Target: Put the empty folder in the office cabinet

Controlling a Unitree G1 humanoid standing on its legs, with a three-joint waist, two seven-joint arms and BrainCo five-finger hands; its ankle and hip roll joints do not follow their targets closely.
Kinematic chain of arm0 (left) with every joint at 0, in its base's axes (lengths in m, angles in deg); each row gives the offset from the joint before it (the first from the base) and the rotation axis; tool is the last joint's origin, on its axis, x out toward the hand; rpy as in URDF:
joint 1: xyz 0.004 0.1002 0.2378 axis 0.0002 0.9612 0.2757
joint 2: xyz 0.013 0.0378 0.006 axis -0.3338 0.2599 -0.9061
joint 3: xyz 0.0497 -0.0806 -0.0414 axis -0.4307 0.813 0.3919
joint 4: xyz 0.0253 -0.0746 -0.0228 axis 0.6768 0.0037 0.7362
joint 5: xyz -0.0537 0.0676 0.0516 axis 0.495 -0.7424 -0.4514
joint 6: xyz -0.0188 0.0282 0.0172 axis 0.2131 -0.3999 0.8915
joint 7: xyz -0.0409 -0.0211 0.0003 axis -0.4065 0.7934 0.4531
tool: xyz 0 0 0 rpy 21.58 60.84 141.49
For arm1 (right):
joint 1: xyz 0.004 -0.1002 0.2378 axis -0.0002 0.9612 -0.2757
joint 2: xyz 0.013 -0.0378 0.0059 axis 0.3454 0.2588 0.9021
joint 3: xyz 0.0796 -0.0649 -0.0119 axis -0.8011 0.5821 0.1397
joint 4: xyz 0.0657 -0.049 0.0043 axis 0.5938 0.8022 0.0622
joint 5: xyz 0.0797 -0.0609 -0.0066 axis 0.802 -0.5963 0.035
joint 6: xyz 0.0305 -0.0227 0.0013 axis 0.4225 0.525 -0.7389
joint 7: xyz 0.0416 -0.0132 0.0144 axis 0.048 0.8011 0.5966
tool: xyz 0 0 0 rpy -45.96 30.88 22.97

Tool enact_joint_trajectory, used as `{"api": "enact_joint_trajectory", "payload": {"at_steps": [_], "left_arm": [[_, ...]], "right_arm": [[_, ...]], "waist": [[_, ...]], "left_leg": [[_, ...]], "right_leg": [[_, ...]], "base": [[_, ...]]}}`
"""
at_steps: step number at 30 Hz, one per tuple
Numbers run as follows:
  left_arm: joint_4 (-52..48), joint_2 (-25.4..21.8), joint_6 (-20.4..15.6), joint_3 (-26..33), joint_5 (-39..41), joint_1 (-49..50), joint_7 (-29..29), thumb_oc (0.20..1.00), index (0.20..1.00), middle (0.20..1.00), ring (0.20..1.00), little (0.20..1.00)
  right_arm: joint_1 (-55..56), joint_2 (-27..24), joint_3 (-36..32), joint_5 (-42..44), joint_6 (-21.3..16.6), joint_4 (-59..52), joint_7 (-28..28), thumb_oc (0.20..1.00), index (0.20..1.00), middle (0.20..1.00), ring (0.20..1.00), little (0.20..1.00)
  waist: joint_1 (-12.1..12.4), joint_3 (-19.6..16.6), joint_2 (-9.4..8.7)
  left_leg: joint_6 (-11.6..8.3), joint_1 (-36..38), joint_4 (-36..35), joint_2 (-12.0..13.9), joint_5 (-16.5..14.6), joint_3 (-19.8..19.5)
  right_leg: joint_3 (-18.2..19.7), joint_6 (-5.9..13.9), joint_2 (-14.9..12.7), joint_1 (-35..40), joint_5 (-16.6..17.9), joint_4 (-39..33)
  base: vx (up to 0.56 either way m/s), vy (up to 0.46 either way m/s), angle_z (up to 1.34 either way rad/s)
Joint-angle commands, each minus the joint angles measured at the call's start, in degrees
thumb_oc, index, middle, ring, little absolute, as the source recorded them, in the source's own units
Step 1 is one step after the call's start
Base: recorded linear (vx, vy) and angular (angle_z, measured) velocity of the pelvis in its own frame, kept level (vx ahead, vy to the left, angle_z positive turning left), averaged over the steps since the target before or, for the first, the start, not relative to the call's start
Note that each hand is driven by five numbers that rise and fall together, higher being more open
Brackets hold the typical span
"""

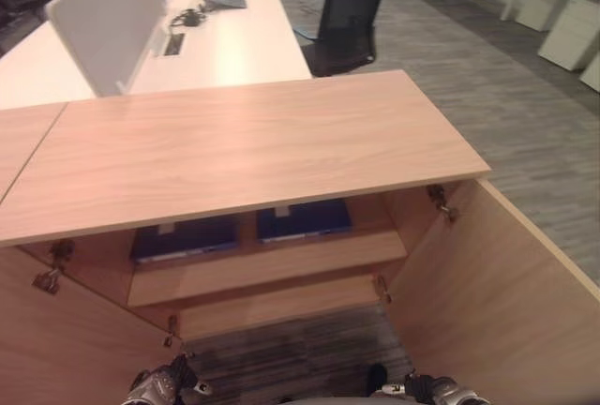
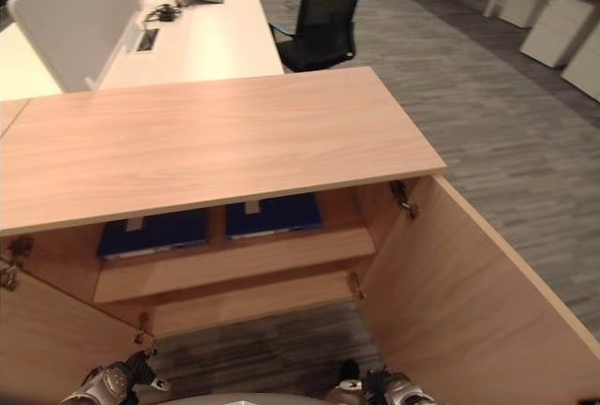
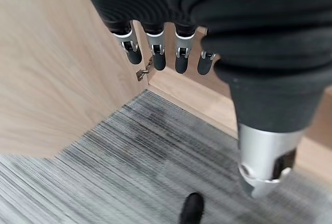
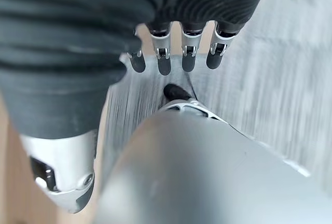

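Two dark blue folders lie flat side by side on the upper shelf of the wooden office cabinet point(image 1: 244, 142), one on the left point(image 1: 185, 237) and one on the right point(image 1: 304, 219). Both cabinet doors stand wide open, the left door point(image 1: 56, 349) and the right door point(image 1: 497, 292). My left hand point(image 1: 155, 386) hangs low at the bottom edge in front of the cabinet, its fingers point(image 3: 155, 53) straight and holding nothing. My right hand point(image 1: 441, 391) hangs low on the other side, its fingers point(image 4: 176, 58) relaxed and empty too.
A lower shelf point(image 1: 281, 307) sits under the folders. Behind the cabinet stands a white desk point(image 1: 234, 39) with a white divider panel point(image 1: 108, 16) and a black office chair point(image 1: 347, 21). White drawer units point(image 1: 572, 30) stand far right on grey carpet point(image 1: 525, 133).
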Motion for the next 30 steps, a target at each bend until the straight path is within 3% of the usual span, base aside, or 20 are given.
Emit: {"api": "enact_joint_trajectory", "payload": {"at_steps": [1, 5, 6, 11, 16, 17, 20, 26, 27, 30], "left_arm": [[6.25, -0.86, 1.03, 3.63, -0.32, -1.7, 1.56, 1.0, 1.0, 1.0, 1.0, 1.0], [8.52, 0.93, 1.13, 5.85, 1.51, -0.32, 1.74, 1.0, 1.0, 1.0, 1.0, 1.0], [9.25, 1.6, 0.99, 6.53, 2.32, 0.79, 1.91, 1.0, 1.0, 1.0, 1.0, 1.0], [10.53, 3.26, 1.02, 8.24, 4.41, 2.2, 2.6, 1.0, 1.0, 1.0, 1.0, 1.0], [11.05, 4.27, 1.09, 8.3, 5.56, 2.63, 2.85, 1.0, 1.0, 1.0, 1.0, 1.0], [11.25, 4.44, 1.16, 8.16, 6.21, 2.27, 2.87, 1.0, 1.0, 1.0, 1.0, 1.0], [11.44, 4.66, 1.15, 7.6, 6.4, 1.97, 2.81, 1.0, 1.0, 1.0, 1.0, 1.0], [10.22, 2.13, 1.73, 6.02, 6.69, -0.94, 1.89, 1.0, 1.0, 1.0, 1.0, 1.0], [9.82, 1.23, 1.6, 7.03, 7.64, -0.83, 2.08, 1.0, 1.0, 1.0, 1.0, 1.0], [9.7, 1.45, 1.48, 7.29, 8.32, -0.85, 2.56, 1.0, 1.0, 1.0, 1.0, 1.0]], "right_arm": [[-1.3, -1.13, 0.02, 8.18, -2.91, -1.45, -1.85, 1.0, 1.0, 1.0, 1.0, 1.0], [0.88, -1.87, -3.7, 13.73, -4.22, -1.95, -2.02, 1.0, 1.0, 1.0, 1.0, 1.0], [1.14, -2.2, -4.39, 13.94, -4.18, -1.4, -2.63, 1.0, 1.0, 1.0, 1.0, 1.0], [1.64, -2.74, -4.61, 13.67, -3.55, 1.0, -3.46, 1.0, 1.0, 1.0, 1.0, 1.0], [1.44, -3.89, -4.91, 13.26, -3.52, 1.89, -4.14, 1.0, 1.0, 1.0, 1.0, 1.0], [1.46, -5.07, -5.25, 12.89, -3.53, 2.36, -4.89, 1.0, 1.0, 1.0, 1.0, 1.0], [1.33, -5.9, -5.96, 13.13, -3.58, 2.84, -5.45, 1.0, 1.0, 1.0, 1.0, 1.0], [2.72, -8.41, -4.95, 8.82, -2.24, 6.15, -5.18, 1.0, 1.0, 1.0, 1.0, 1.0], [1.16, -9.96, -4.34, 7.91, -2.73, 4.99, -6.23, 1.0, 1.0, 1.0, 1.0, 1.0], [0.14, -11.28, -4.84, 8.16, -3.47, 3.2, -7.81, 1.0, 1.0, 1.0, 1.0, 1.0]], "waist": [[-0.16, 0.89, 0.49], [-0.11, -0.8, 0.01], [0.47, -2.08, -1.18], [0.34, -3.48, -2.99], [-0.57, -4.24, -3.67], [-1.39, -4.59, -4.03], [-1.98, -4.9, -4.06], [-3.9, -4.26, -4.04], [-3.74, -4.1, -4.49], [-3.55, -3.99, -4.52]], "left_leg": [[-1.88, -3.13, 0.69, 1.03, -2.19, -7.48], [-1.78, -3.68, 0.69, 1.94, -1.91, -4.25], [-2.0, -4.01, 0.69, 1.86, -1.67, -2.33], [-3.3, -3.04, 0.69, 4.29, -1.01, 0.16], [-4.7, -2.47, 0.7, 7.23, -0.28, 1.93], [-5.79, -2.19, 0.69, 9.19, 0.41, 2.64], [-6.52, -2.03, 0.69, 10.4, 0.84, 2.96], [-10.11, -1.0, 2.68, 16.37, 1.79, 3.84], [-9.99, -1.72, 4.47, 17.14, 2.18, 3.29], [-9.96, -2.44, 5.16, 17.09, 1.88, 0.46]], "right_leg": [[1.28, 2.38, -3.19, 3.73, -1.28, 1.45], [0.75, 2.28, -3.53, 5.96, -2.32, 2.89], [-0.48, 2.8, -3.16, 8.37, -2.21, 1.12], [1.71, 2.6, 1.36, 9.15, -2.44, -5.35], [3.31, 1.56, 4.21, 8.49, -3.66, -6.54], [4.1, 0.77, 5.98, 8.2, -4.69, -6.54], [4.47, 0.35, 7.14, 8.2, -5.5, -6.54], [5.79, -1.56, 12.21, 9.24, -8.73, -6.54], [8.07, -2.65, 13.29, 7.9, -7.86, -6.54], [9.26, -2.9, 13.76, 7.52, -7.89, -6.54]], "base": [[-0.12, 0.002, -0.36], [-0.05, -0.058, -0.54], [-0.04, -0.153, -0.68], [0.02, -0.212, -0.71], [0.03, -0.185, -0.38], [0.03, -0.178, -0.25], [0.04, -0.186, -0.26], [0.08, -0.261, -0.14], [-0.04, -0.195, -0.15], [-0.03, -0.049, -0.89]]}}
